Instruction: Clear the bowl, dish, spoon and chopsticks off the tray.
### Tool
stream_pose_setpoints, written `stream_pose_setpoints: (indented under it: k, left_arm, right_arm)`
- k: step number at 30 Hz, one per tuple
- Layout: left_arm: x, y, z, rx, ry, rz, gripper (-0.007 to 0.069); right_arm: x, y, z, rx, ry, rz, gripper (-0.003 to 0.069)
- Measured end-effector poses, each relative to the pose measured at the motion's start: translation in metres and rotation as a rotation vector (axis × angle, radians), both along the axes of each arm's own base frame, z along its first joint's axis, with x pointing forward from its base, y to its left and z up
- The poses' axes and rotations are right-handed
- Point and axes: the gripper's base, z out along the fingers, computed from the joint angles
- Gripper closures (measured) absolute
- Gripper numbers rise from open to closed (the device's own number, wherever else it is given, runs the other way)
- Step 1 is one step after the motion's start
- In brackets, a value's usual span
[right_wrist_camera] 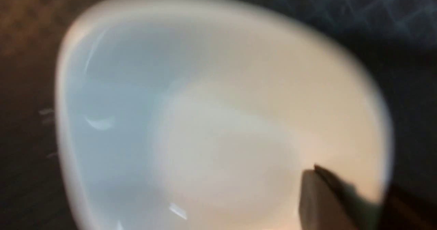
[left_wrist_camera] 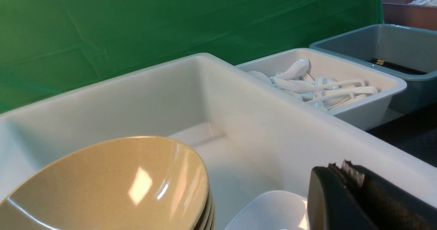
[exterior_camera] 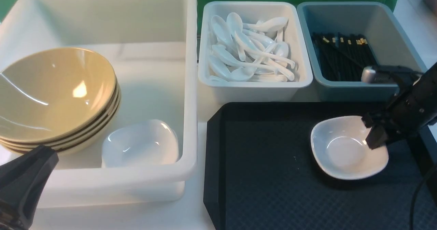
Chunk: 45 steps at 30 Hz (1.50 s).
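A small white dish (exterior_camera: 341,151) sits alone on the right part of the black tray (exterior_camera: 259,175). My right gripper (exterior_camera: 375,141) is closing on the dish's right rim, one finger inside the dish (right_wrist_camera: 205,120) and the other outside it; the right wrist view is blurred. Tan bowls (exterior_camera: 51,90) stand stacked in the big white tub (exterior_camera: 191,86). White spoons (exterior_camera: 254,45) fill the white bin, and black chopsticks (exterior_camera: 341,56) lie in the grey-blue bin. My left gripper (exterior_camera: 46,153) is shut and empty by the tub's near left corner, close to the bowl stack (left_wrist_camera: 112,185).
A second white dish (exterior_camera: 140,144) rests in the tub next to the bowls. The spoon bin (exterior_camera: 205,35) and chopstick bin (exterior_camera: 403,32) stand just behind the tray's far edge. A green backdrop (left_wrist_camera: 136,28) closes the back.
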Motion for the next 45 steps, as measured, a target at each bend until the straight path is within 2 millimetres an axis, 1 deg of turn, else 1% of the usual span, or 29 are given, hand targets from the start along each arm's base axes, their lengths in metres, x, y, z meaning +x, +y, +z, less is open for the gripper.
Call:
stream_pose_setpoints:
  k: [2,5,6,7,8,9,10,11,13,14,16,17,18,20,22,23,25,26,27,28,30,32,33,36,37,39,42,43,45]
  left_arm:
    - [0.0,0.0,0.0,0.0,0.0,0.0,0.0633]
    - [0.0,0.0,0.0,0.0,-0.001,0.002,0.0633]
    - [0.0,0.0,0.0,0.0,-0.001,0.002,0.0633]
    - [0.0,0.0,0.0,0.0,-0.002,0.002,0.0633]
    - [0.0,0.0,0.0,0.0,-0.002,0.002,0.0633]
    - [0.0,0.0,0.0,0.0,-0.002,0.002,0.0633]
    - [0.0,0.0,0.0,-0.001,-0.003,0.003,0.0633]
    - [0.0,0.0,0.0,-0.001,-0.003,0.003,0.0633]
    - [0.0,0.0,0.0,-0.001,-0.004,0.005,0.0633]
    - [0.0,0.0,0.0,-0.001,-0.004,0.005,0.0633]
    - [0.0,0.0,0.0,-0.001,-0.004,0.005,0.0633]
    - [0.0,0.0,0.0,-0.001,-0.004,0.005,0.0633]
    - [0.0,0.0,0.0,-0.001,-0.004,0.005,0.0633]
    - [0.0,0.0,0.0,-0.001,-0.004,0.004,0.0633]
    - [0.0,0.0,0.0,0.0,0.0,-0.001,0.0633]
    - [0.0,0.0,0.0,0.001,0.003,-0.004,0.0633]
    - [0.0,-0.001,-0.001,0.003,0.01,-0.012,0.0633]
    - [0.0,-0.001,-0.001,0.004,0.011,-0.014,0.0633]
    - [-0.001,-0.001,-0.001,0.004,0.013,-0.017,0.0633]
    - [-0.001,-0.002,-0.001,0.005,0.015,-0.018,0.0633]
    - [-0.001,-0.002,-0.001,0.005,0.015,-0.019,0.0633]
    - [-0.001,-0.002,-0.001,0.005,0.014,-0.018,0.0633]
    - [0.0,-0.001,-0.001,0.004,0.011,-0.013,0.0633]
    - [0.0,0.0,0.0,0.001,-0.001,0.002,0.0633]
    - [0.0,0.0,0.0,0.0,-0.003,0.005,0.0633]
    - [0.0,0.0,0.0,0.0,-0.003,0.005,0.0633]
    - [0.0,0.0,0.0,0.001,0.0,0.0,0.0633]
    - [0.0,0.0,0.0,0.002,0.002,-0.002,0.0633]
    - [0.0,-0.001,-0.001,0.004,0.009,-0.01,0.0633]
  right_arm:
    - [-0.004,0.003,0.035,0.01,-0.091,0.022,0.0592]
    - [-0.008,0.018,0.083,0.053,-0.248,0.059,0.0592]
    - [-0.01,0.034,0.103,0.076,-0.318,0.097,0.0592]
    - [-0.011,0.043,0.115,0.089,-0.362,0.118,0.0592]
    - [-0.011,0.045,0.115,0.089,-0.365,0.128,0.0592]
    - [-0.014,0.074,0.137,0.125,-0.455,0.204,0.0592]
    - [-0.017,0.099,0.15,0.149,-0.518,0.274,0.0592]
    - [-0.018,0.108,0.154,0.158,-0.538,0.297,0.0592]
    - [-0.03,0.166,0.172,0.223,-0.661,0.442,0.0592]
    - [-0.033,0.175,0.172,0.232,-0.667,0.465,0.0592]
    - [-0.044,0.221,0.171,0.27,-0.761,0.577,0.0592]
    - [-0.049,0.235,0.169,0.281,-0.781,0.613,0.0589]
    - [-0.049,0.246,0.165,0.283,-0.804,0.636,0.0587]
    - [-0.054,0.281,0.144,0.282,-0.83,0.717,0.0559]
    - [-0.054,0.292,0.133,0.276,-0.817,0.743,0.0523]
    - [-0.051,0.298,0.123,0.269,-0.806,0.753,0.048]
    - [-0.046,0.303,0.114,0.26,-0.791,0.754,0.0403]
    - [-0.044,0.304,0.113,0.258,-0.791,0.754,0.0386]
    - [-0.041,0.303,0.115,0.257,-0.793,0.752,0.0321]
    - [-0.04,0.302,0.118,0.259,-0.796,0.754,0.0286]
    - [-0.04,0.294,0.14,0.269,-0.811,0.759,0.0245]
    - [-0.042,0.287,0.155,0.274,-0.814,0.769,0.0239]
    - [-0.047,0.275,0.179,0.275,-0.828,0.78,0.0245]
    - [-0.065,0.235,0.229,0.189,-0.84,0.782,0.0333]
    - [-0.072,0.223,0.24,0.163,-0.838,0.772,0.0377]
    - [-0.091,0.186,0.263,0.038,-0.828,0.727,0.0474]
    - [-0.109,0.141,0.274,-0.101,-0.797,0.607,0.0593]
    - [-0.118,0.126,0.276,-0.136,-0.792,0.561,0.061]
    - [-0.131,0.101,0.267,-0.194,-0.772,0.478,0.0625]
